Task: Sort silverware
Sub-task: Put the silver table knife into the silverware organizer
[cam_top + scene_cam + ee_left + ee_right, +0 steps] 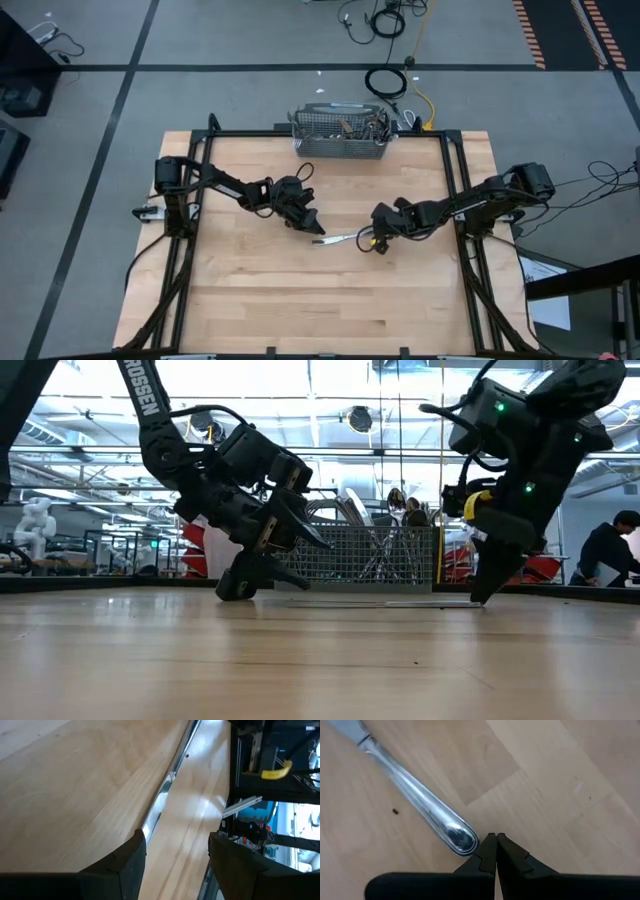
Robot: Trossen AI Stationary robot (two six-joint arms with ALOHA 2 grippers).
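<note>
One table knife (340, 238) of the silverware lies flat on the wooden table (300, 300), about mid-table. My left gripper (312, 224) stands open at its blade end, low over the wood. The blade (161, 802) runs up to the inner edge of one finger (127, 862). My right gripper (495, 840) is shut, with its tips down at the rounded end of the knife's handle (461, 838). More silverware stands upright in the wire-mesh basket (340, 135) at the far edge. My left gripper: the knife's blade end (146, 829) disappears behind one finger, so I cannot tell whether they touch. My right gripper: its shut fingertips (488, 843) slant down from above, right beside the handle's rounded end (470, 840). I cannot tell whether they touch it.
The basket (370, 555) stands behind both grippers at the table's far edge. Bare wood (300, 300) stretches toward the near edge. Black frame rails (455, 170) run along the table's sides. A person (608, 555) shows in the room beyond the table.
</note>
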